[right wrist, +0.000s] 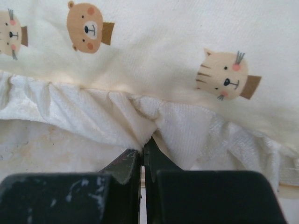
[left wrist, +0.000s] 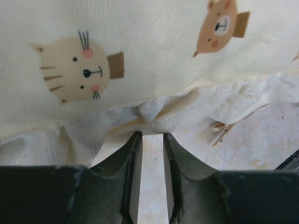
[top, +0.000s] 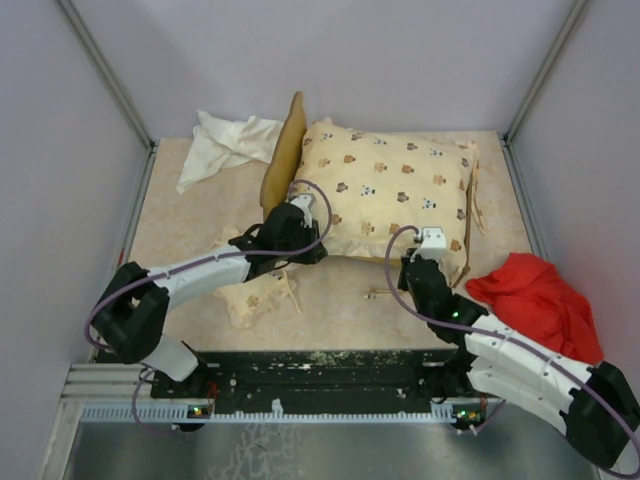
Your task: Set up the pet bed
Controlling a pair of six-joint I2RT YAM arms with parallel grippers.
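Right now we are working at the near edge of the cushion (top: 390, 185), which is lying on the wooden bed frame toward the back. The frame's tall end board is standing just beside its left side. The small pillow (top: 258, 297) is lying apart from both, nearer to us, beside the left arm.

Our right gripper (right wrist: 142, 151) is pinching the frill (right wrist: 93, 116) along the cushion's hem, its jaws pressed nearly together on a fold of cloth. Our left gripper (left wrist: 150, 137) is sitting at the same frill further left. Its jaws are standing narrowly apart with cloth bunching at their tips, and we cannot tell whether they are gripping it.

We are judging the cushion to be light, soft and floppy, so it is likely to sag between two holds and drag on the table. The thin frill is offering an easy pinch but may slip or stretch, so a hold closer to the seam, with the grips well apart, is looking safer.
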